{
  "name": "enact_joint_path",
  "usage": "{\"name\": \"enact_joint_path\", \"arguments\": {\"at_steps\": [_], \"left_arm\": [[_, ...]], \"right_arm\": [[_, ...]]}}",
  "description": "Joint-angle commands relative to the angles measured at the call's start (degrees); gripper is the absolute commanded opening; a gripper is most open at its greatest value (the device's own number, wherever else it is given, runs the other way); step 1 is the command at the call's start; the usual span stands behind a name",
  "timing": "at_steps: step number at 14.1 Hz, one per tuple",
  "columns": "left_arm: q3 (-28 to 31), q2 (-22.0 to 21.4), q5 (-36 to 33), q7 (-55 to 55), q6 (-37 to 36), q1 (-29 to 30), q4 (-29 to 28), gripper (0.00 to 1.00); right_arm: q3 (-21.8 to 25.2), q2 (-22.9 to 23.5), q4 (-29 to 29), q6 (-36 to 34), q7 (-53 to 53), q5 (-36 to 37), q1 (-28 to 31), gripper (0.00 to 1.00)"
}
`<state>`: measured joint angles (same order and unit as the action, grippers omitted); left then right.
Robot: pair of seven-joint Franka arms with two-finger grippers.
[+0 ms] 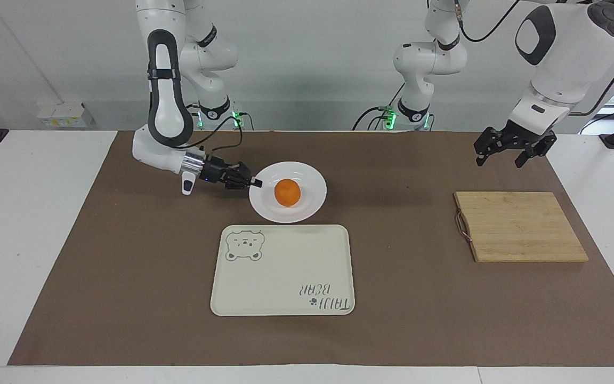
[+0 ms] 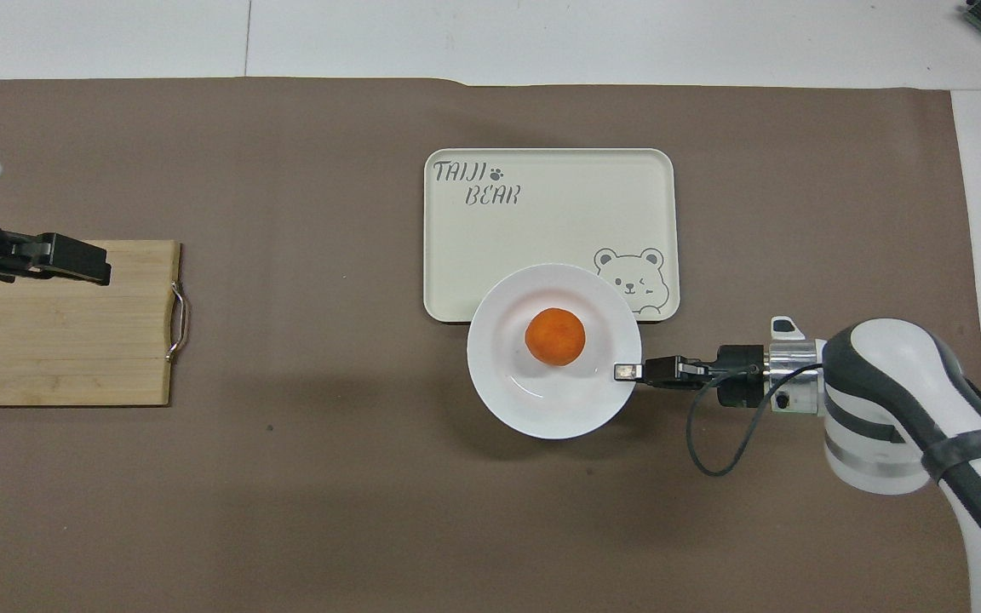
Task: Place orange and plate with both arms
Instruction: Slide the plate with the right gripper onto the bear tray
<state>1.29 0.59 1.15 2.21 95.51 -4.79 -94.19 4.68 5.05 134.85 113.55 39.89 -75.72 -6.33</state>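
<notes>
We see the right gripper [image 1: 256,183] pinching the rim of the plate [image 1: 312,200], which carries the orange [image 1: 288,192] and is raised beside the tray [image 1: 285,277]. The left gripper [image 1: 501,156] waits, fingers spread, over the cutting board [image 1: 520,226].

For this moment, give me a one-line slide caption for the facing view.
Right gripper grips the plate rim, orange on it, beside the tray; open left gripper waits above the cutting board.

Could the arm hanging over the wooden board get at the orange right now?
Probably not easily. The left end effector hangs open above the cutting board, well apart from the orange, which sits on the plate that the right end effector grips by its rim.
</notes>
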Motion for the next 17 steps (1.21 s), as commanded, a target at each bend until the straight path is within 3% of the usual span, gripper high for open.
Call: {"name": "enact_joint_path", "arguments": {"at_steps": [1, 7, 11, 13, 17], "left_arm": [[-0.15, -1.47, 0.26, -0.54, 1.08, 0.39, -1.87, 1.0], [-0.15, -1.47, 0.26, -0.54, 1.08, 0.39, -1.87, 1.0], [-0.15, -1.47, 0.26, -0.54, 1.08, 0.39, -1.87, 1.0], [-0.15, -1.47, 0.26, -0.54, 0.99, 0.39, -1.87, 1.0], [-0.15, -1.47, 0.26, -0.54, 1.08, 0.39, -1.87, 1.0]], "right_arm": [[-0.11, 4.78, -7.65, -2.1, -5.24, -0.4, 0.79, 0.0], [-0.11, 12.25, -21.8, 2.19, -14.91, 3.82, -0.34, 0.0], [-0.72, 20.86, -31.47, 5.8, -17.12, 3.73, -0.79, 0.0], [-0.9, 23.16, -32.37, 7.03, -17.04, 3.64, -0.96, 0.0], [-0.9, 23.34, -31.23, 7.74, -16.25, 3.91, -2.45, 0.0]]}}
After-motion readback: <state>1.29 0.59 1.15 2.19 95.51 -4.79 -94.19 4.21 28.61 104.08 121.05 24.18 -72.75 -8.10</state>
